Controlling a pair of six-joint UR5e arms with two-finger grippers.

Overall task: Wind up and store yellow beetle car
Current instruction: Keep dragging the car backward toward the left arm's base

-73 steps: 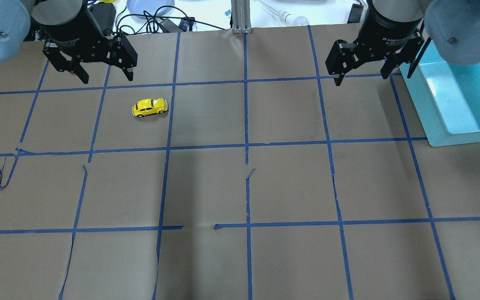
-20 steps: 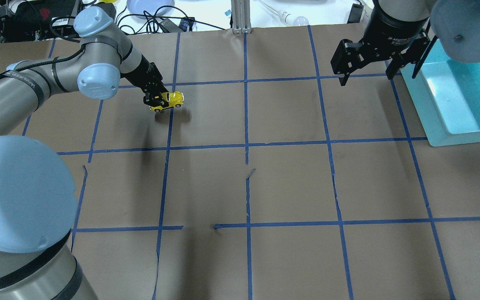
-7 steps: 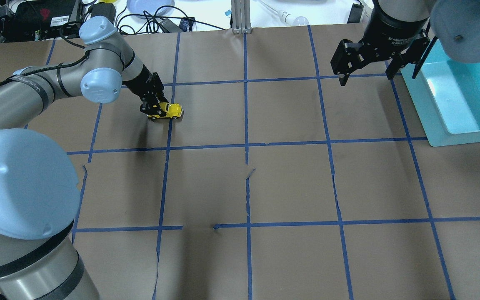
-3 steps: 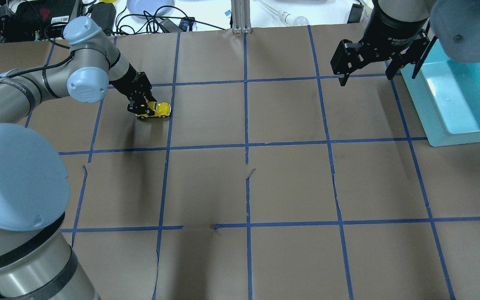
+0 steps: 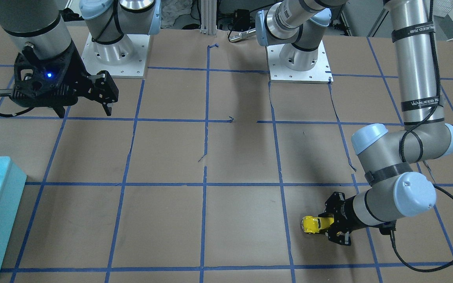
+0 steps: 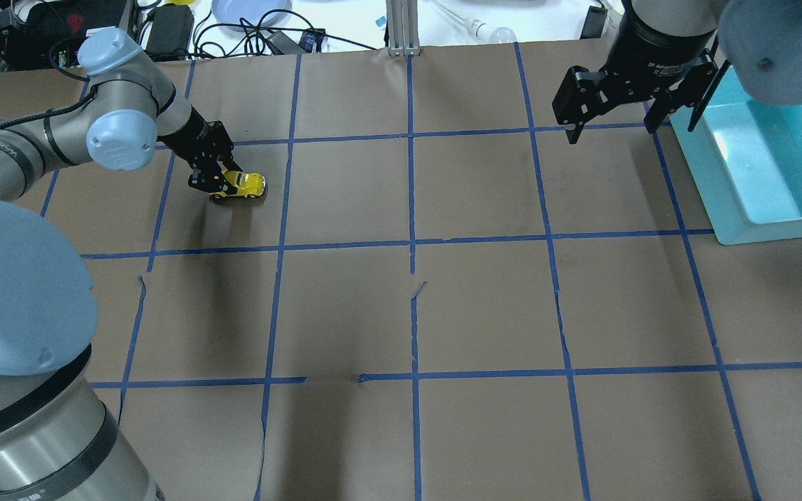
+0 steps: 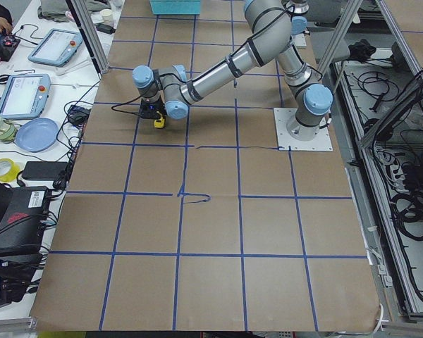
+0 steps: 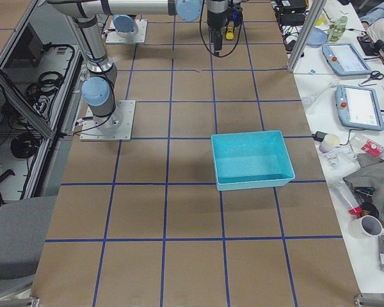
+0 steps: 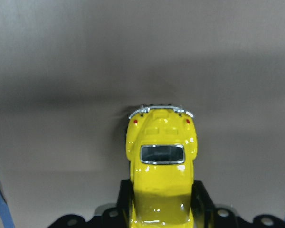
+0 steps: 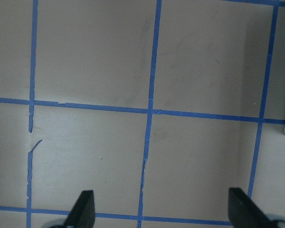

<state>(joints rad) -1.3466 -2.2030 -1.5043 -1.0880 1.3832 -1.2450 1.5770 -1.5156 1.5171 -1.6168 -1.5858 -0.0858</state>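
Surface: brown paper table (image 6: 484,306), blue tape grid.
Car (image 6: 246,184): wheels down, square left of centre; dragged leftward over the last second.
Left gripper (image 6: 223,186): clamped on car.
Right gripper (image 6: 610,131): spread, empty, beside bin (image 6: 735,233).
Meaning: winding stroke likely under way; storing not begun.

Even, bright overhead light; soft shadows; sharp frames, wrist edges slightly blurred.
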